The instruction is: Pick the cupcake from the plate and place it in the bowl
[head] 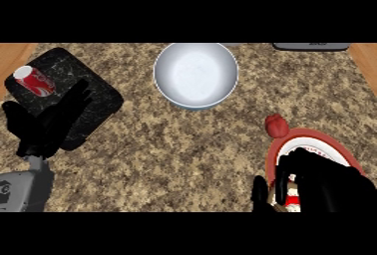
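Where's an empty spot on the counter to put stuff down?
Bare counter lies in the middle, between the black board, the bowl and the red plate, and right of the bowl. It is crowded at the plate, under the right hand.

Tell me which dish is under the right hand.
The red-rimmed plate, lower right: the right hand hovers over it. The white bowl stands uncovered, farther up.

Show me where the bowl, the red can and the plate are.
bowl (195,74), head view, on its white inside.
red can (35,80), head view, on its side.
plate (309,135), head view, on its red rim.
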{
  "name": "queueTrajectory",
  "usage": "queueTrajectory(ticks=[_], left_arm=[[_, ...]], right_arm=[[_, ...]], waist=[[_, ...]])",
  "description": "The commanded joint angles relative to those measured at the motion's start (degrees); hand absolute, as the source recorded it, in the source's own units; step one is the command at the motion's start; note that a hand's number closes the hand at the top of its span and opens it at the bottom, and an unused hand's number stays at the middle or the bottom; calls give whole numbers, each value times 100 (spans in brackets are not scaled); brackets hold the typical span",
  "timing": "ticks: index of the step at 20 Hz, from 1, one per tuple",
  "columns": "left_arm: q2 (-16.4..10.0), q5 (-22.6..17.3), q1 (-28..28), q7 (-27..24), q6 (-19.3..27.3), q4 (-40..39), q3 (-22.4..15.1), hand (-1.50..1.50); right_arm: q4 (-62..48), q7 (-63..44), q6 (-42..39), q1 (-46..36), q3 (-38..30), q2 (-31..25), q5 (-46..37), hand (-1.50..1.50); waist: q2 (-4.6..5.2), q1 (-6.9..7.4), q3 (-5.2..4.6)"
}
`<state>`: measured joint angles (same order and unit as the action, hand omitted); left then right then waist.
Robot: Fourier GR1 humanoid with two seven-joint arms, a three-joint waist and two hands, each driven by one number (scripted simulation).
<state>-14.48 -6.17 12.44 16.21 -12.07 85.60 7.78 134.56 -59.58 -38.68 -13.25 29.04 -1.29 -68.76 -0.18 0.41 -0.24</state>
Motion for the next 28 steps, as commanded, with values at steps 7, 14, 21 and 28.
queueTrajectory(ticks=[7, 14, 21, 28], left_arm=[[136, 185, -82, -141, 42, 34, -185, 0], [115, 131, -133, -114, -25, 48, -164, 0], [-74, -48, 239, 90, -153, -113, 30, 0], [67, 2, 162, 27, -67, 43, -50, 0]], right_arm=[[-1216, -2081, 626, -2130, -341, 125, 1368, 150], [-2747, -2062, 999, -3900, -1179, 126, 1760, 150], [-4763, -1256, 1886, -5070, -1723, 126, 1580, 150], [-6769, -501, 2997, -5404, -2242, 127, 1189, 150]], waist=[[9, 158, -3], [9, 179, 5], [49, 153, 14], [83, 243, 16]])
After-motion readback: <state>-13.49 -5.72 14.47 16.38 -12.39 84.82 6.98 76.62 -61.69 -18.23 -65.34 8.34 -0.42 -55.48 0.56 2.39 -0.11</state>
